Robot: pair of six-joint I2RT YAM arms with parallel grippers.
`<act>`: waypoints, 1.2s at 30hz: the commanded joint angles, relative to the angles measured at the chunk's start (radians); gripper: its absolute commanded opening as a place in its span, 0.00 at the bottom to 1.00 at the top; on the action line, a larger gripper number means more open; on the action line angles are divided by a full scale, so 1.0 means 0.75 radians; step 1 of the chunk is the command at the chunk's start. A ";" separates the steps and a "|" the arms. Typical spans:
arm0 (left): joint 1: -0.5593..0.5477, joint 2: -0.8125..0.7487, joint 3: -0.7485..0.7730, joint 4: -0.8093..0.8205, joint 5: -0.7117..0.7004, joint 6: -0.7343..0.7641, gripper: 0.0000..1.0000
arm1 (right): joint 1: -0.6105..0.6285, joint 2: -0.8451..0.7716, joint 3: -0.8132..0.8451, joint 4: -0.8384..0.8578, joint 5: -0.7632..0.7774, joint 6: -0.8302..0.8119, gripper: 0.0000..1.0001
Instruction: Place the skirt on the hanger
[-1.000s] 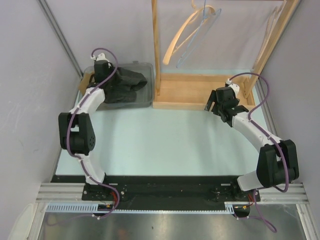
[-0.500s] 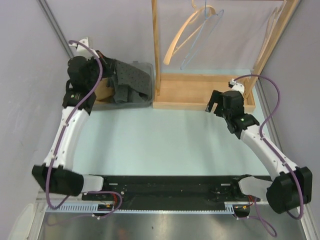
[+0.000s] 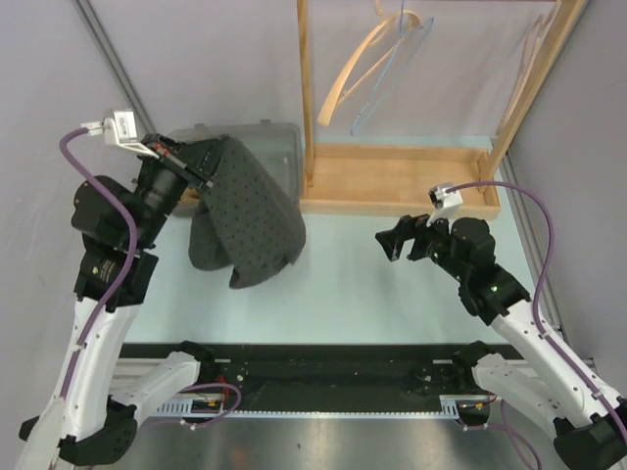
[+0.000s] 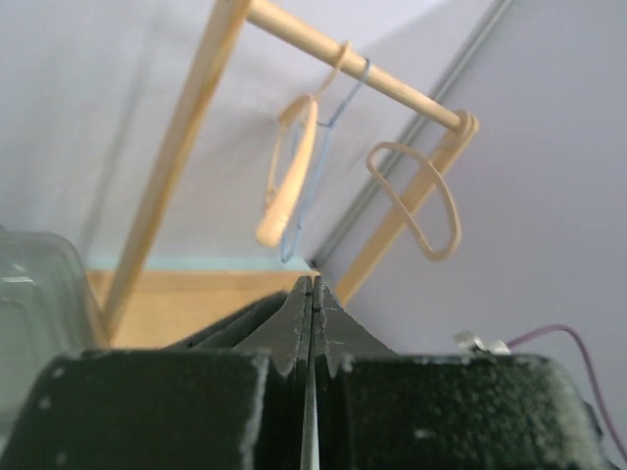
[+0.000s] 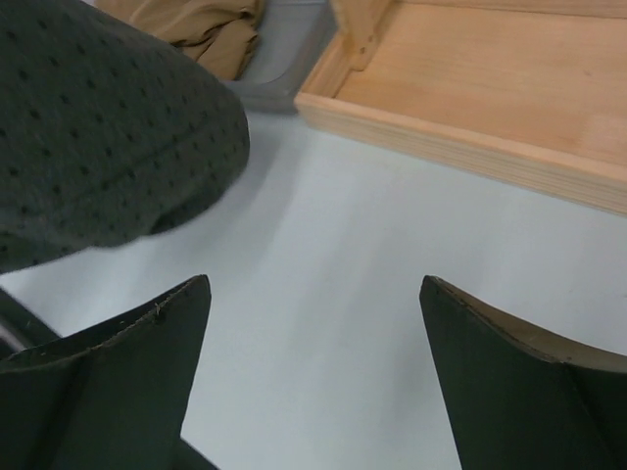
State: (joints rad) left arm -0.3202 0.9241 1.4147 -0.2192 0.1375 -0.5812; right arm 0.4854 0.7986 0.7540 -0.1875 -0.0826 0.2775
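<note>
At the far left of the top view I read the left gripper (image 3: 196, 164) held high on its arm; its jaws are clenched on the top edge of the dark grey fabric skirt with small black dots (image 3: 245, 217). In the left wrist view the two black fingers (image 4: 284, 328) meet along one thin line, and I cannot make out the cloth between them from there.

The skirt hangs from that gripper in loose vertical folds; it is narrow at the grip and widens downward into two uneven lobes. The dots form a regular grid over the whole cloth. The right wrist view shows its rounded lower part (image 5: 98, 127) at upper left, above the pale green table surface (image 5: 323, 235).

In the top view the skirt overlaps the front of the clear plastic bin (image 3: 279, 137); the right wrist view shows a folded tan garment (image 5: 211, 24) inside the bin.

To the right of the bin stands the light wooden rack with a tray base (image 3: 392, 178); the skirt is left of it and apart from it. From the rack's top rail hang a pale curved wooden hanger (image 3: 361, 59) and, just beside it, a thin blue wire hanger (image 3: 392, 80); both are bare.

Further right, the right gripper (image 3: 397, 240) sits well above the table and points toward the skirt without touching it; its jaws are released and spread wide, with nothing between them.
</note>
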 commanded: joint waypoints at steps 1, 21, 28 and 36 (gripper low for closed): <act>-0.115 -0.025 -0.101 -0.019 -0.042 -0.113 0.00 | 0.036 -0.058 -0.026 0.001 -0.082 -0.051 0.94; -0.407 0.178 -0.331 -0.555 -0.533 -0.059 0.50 | 0.279 -0.065 -0.099 -0.245 0.255 0.110 0.92; -0.407 -0.197 -0.612 -0.745 -0.160 -0.090 0.74 | 0.402 -0.012 -0.161 -0.159 0.277 0.162 1.00; -0.410 -0.069 -0.800 -0.671 0.023 -0.082 0.82 | 0.541 0.089 -0.134 -0.147 0.399 0.135 1.00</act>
State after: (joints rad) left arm -0.6247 0.7757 0.8425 -0.7387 0.0647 -0.6472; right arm 0.8749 0.8417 0.6338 -0.3416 0.1585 0.3813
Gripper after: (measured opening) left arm 0.812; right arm 0.994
